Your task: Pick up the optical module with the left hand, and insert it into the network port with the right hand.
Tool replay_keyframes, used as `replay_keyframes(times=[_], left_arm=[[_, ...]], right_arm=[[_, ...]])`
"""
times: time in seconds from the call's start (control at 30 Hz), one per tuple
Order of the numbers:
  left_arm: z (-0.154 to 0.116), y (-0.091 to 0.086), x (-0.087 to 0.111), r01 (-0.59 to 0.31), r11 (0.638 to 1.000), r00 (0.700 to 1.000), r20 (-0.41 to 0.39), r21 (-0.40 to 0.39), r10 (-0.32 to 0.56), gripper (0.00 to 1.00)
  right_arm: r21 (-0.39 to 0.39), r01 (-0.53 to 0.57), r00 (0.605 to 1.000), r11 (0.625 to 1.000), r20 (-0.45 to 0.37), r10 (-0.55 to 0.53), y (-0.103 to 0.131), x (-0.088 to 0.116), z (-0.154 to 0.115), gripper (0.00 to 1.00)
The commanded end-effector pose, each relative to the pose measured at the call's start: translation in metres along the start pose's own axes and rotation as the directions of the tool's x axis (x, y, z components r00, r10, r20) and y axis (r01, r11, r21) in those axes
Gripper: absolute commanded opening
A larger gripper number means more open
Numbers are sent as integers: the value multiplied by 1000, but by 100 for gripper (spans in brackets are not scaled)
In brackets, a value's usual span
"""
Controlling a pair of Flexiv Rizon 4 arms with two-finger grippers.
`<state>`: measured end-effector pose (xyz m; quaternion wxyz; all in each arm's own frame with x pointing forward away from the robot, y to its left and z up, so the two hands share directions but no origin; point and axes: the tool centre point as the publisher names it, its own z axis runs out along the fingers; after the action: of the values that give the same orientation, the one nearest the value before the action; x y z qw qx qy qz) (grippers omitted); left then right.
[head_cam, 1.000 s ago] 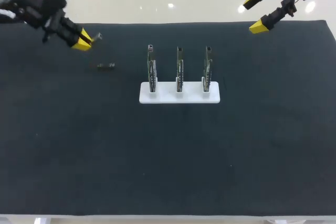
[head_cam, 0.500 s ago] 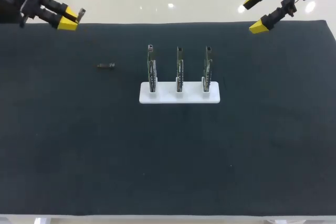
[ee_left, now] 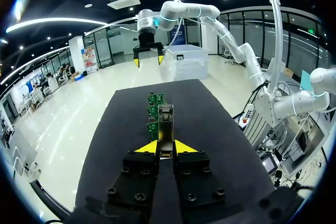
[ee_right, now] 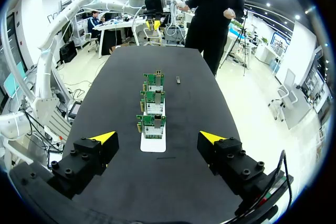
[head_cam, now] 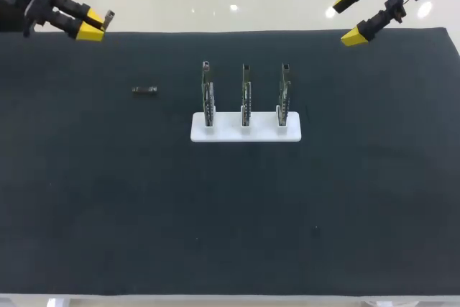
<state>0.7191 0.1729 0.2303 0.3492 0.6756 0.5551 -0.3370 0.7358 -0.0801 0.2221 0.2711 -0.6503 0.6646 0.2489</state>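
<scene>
Over the last second our left hand (head_cam: 93, 24) has lifted away from the desk (head_cam: 144, 192) and drawn back toward the far left corner. It was already well above the dark surface near a second module (head_cam: 144, 90), which lies flat where it was. Most of that rise came first, and in the last half second the hand has hardly shifted. It is pinching the optical module (head_cam: 108, 16) between its yellow tips. In the left wrist view the module sticks out ahead of the fingers, which press on it from both sides, roughly in line with the circuit boards (head_cam: 246, 95) beyond. So the module is off the desk, held high in the air and well apart from the three boards, which stand upright in their white holder (head_cam: 246, 127) at mid-desk. Our right hand (head_cam: 348, 19) has not moved. It hangs above the far right corner with its fingers spread wide and nothing between them. We judge the pick-up done and the lift finished or nearly so. What the task now calls for is a handover, which means bringing the two hands together so the right one can take the module and carry it to a port. The ports themselves are too small to make out from here.
</scene>
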Motion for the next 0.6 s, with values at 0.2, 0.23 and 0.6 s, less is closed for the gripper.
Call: replay_keyframes(times=[0.2,0.23,0.6], left_arm=[[13,1,-9,-58,998,988,142,-34,62,0],[16,3,-12,-61,998,985,158,-35,66,0],[64,17,-42,-16,997,938,344,-72,40,0]], right_arm=[[2,1,1000,1000,1,-1,1,0,0,100],[2,1,1000,1000,1,-1,1,0,0,100],[2,1,1000,1000,1,-1,1,0,0,100]])
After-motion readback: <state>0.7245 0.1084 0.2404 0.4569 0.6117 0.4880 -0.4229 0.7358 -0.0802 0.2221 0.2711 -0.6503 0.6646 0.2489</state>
